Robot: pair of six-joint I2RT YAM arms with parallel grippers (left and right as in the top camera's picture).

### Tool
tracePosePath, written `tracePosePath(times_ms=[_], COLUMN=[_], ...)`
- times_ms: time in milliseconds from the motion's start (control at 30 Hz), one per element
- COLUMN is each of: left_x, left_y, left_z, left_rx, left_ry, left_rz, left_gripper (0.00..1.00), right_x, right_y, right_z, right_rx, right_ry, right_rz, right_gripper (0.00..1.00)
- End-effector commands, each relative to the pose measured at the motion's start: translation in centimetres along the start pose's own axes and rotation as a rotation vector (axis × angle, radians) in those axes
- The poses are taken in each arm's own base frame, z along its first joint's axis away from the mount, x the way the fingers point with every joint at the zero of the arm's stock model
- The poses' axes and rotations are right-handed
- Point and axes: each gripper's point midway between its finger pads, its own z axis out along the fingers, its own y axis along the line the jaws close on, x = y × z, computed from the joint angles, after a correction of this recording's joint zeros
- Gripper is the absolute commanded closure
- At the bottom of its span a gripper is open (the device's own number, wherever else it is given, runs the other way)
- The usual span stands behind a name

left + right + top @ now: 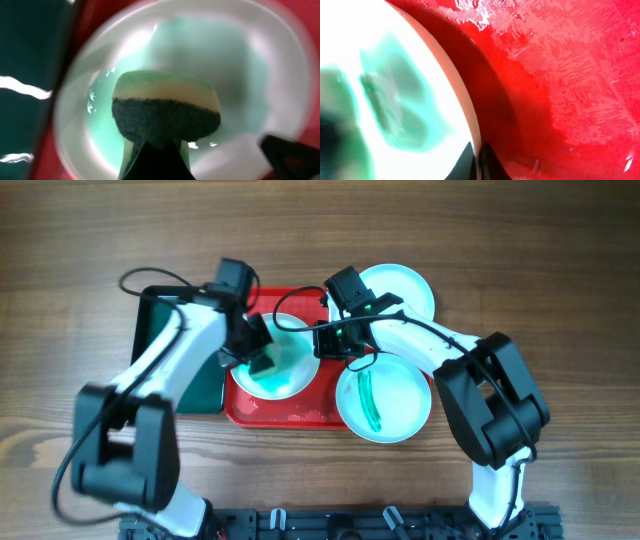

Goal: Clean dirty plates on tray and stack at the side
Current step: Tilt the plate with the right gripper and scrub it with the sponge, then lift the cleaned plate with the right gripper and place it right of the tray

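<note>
Looking down from overhead, I see the wooden counter (560,240) with the red tray (280,412) near its middle, wet and beaded with water. A dark green tray (207,385) lies just beside the red tray's left edge. One plate (295,365) sits inside the red tray, its floor washed with green. A second plate (395,395), marked with a green streak, lies against the red tray's lower right corner. A third plate (405,285), with no mark that I can make out, lies at the tray's upper right corner. The left fingers (150,167) are clamped on a sponge (165,110), held low over the plate in the tray; I cannot tell whether it touches. The right fingers (492,167) are pinched on that plate's rim, on the side nearest the tray's right edge.
</note>
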Motion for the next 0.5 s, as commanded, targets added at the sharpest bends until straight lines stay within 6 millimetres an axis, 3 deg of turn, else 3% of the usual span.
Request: tracePosePath(times_ms=[0,67,200,333,467], left_x=[-3.6,-4.3,-5.8,-6.6,-6.9], left_y=[0.6,3.9,9.6,10.4,10.4], left_z=[-8.2,-9.8,-10.5,-10.7,-10.8], left_rx=[0.097,0.074,0.022,0.020,0.024], left_ry=[-0.161,-0.172,-0.178,-0.205,-0.214], left_rz=[0.006,-0.041,-0.157,-0.181,-0.185], left_gripper=[0.96,0.96,0.96,0.96,0.96], right_x=[-0.1,-0.8,-2.2,-3.0,-2.7], right_y=[-0.1,-0.7,-0.9,-0.6,0.3], right_z=[-0.2,-1.9,-7.7,-12.1,-14.5], right_rx=[0.014,0.093,0.241,0.462,0.727], right_ry=[0.004,-0.053,-0.210,-0.383,-0.545], right_rz=[-0.009,-0.014,-0.079,-0.215,-0.319], right_gripper=[0.96,0.96,0.96,0.96,0.96])
